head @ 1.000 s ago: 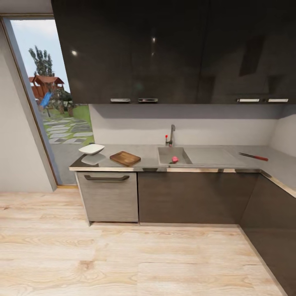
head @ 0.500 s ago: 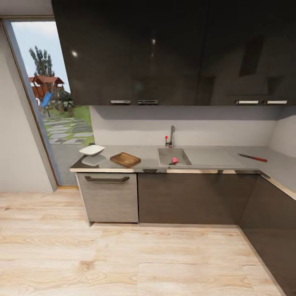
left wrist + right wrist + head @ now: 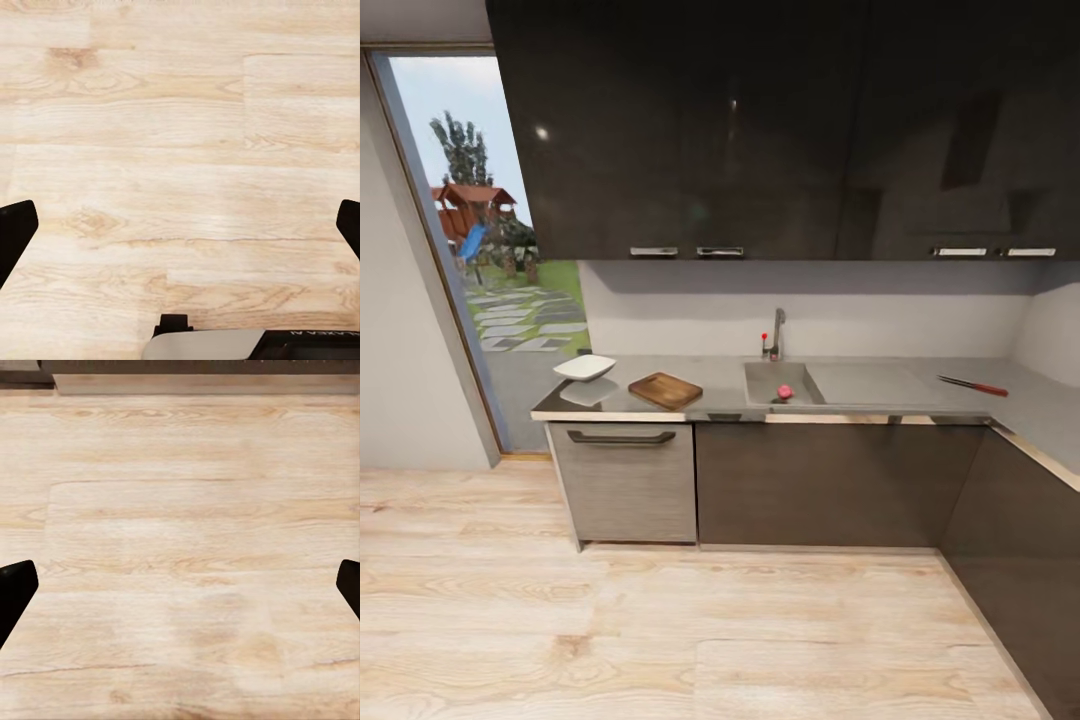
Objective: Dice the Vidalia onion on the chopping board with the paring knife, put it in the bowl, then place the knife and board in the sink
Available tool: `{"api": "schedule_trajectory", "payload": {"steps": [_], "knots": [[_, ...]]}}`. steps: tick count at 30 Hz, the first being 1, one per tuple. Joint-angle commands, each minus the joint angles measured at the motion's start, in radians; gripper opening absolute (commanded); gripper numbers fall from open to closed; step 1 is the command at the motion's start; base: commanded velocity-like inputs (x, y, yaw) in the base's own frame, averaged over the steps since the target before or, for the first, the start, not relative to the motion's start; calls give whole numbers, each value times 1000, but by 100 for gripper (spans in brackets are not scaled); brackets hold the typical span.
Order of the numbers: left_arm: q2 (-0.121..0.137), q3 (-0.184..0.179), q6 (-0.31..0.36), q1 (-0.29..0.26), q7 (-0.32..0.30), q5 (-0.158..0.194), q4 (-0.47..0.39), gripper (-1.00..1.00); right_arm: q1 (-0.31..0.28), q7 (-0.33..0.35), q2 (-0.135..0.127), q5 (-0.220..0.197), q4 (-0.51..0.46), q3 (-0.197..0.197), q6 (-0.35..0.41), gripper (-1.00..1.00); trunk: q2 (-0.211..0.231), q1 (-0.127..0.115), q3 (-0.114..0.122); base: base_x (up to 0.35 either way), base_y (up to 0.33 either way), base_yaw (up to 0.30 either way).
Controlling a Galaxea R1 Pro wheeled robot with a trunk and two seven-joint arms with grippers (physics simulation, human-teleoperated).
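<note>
Head view, looking across light wood floor [image 3: 660, 620] at the kitchen run: grey sink [image 3: 800, 383] set into the glossy countertop [image 3: 710, 375], with the small reddish Vidalia onion [image 3: 785, 392] sitting inside the basin near the front wall, right below the chrome faucet [image 3: 776, 333]. White bowl [image 3: 584, 367] at the far left end of the counter, can't tell from here whether anything's in it, looks bare. Chopping board [image 3: 665, 390] just beside it, between bowl and sink, nothing on top. Paring knife [image 3: 973, 384] way over on the right stretch of counter, red handle pointing right, well apart from the board. Dark upper cabinets [image 3: 780, 130] above, garden through the doorway [image 3: 490, 220] at left. Wrist views, totally different story: just floorboards. Left gripper [image 3: 180, 240] spread wide, dark fingertips [image 3: 15, 236] at both edges, nothing between. Right gripper [image 3: 180, 592] same deal, spread wide and holding nothing, plus a strip of cabinet plinth [image 3: 202, 382] at one edge.
</note>
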Motion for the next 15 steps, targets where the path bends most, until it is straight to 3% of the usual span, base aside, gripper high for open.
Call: {"api": "schedule_trajectory", "payload": {"steps": [1, 15], "knots": [[0, 1, -2, 0, 0, 1, -1, 100, 0, -3, 0, 0, 0, 0, -3, 100, 6, -4, 2, 0, 0, 0], [0, 1, -2, 0, 0, 2, 0, 100, 0, -3, 0, 0, 0, 0, -2, 100, 104, -57, 46, 0, 0, 0]]}}
